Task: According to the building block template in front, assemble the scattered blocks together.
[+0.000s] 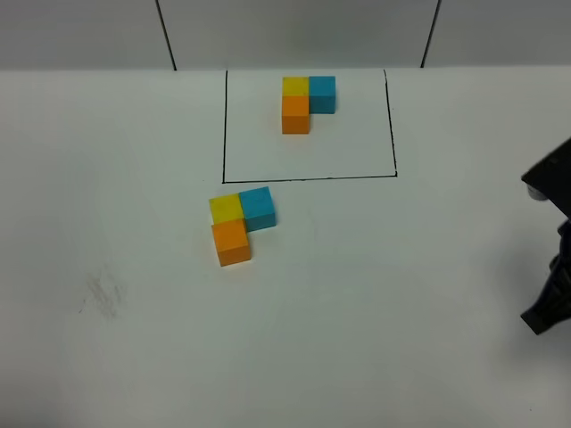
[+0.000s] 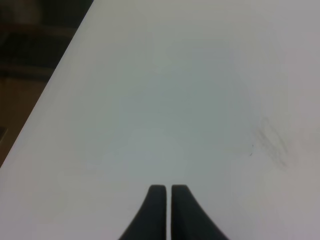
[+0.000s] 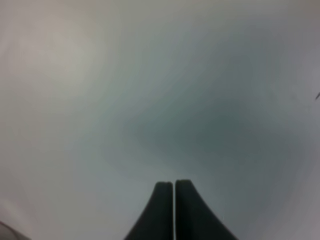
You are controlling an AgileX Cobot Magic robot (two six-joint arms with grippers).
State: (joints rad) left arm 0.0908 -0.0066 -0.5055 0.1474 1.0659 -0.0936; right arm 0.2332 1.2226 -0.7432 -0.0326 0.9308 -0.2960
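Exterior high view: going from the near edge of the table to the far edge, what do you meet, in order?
Smudge on the table → assembled orange, yellow and blue blocks → near line of the black frame → framed template blocks → far edge of the table.

— What can you see of the robot's body?

— In the high view only a part of the right arm [image 1: 551, 259] at the edge. It is black, with angular, blocky shapes, and one small pale round spot near its upper corner.

— And the grippers?

— The left gripper [image 2: 168, 189] has two fingers [image 2: 156, 210], matte black, smooth, wide at the base and narrow at the rounded tips. The right gripper [image 3: 174, 185] looks the same: two dark curved fingers [image 3: 192, 212], a little blurred. No cables, screws or markings are visible.
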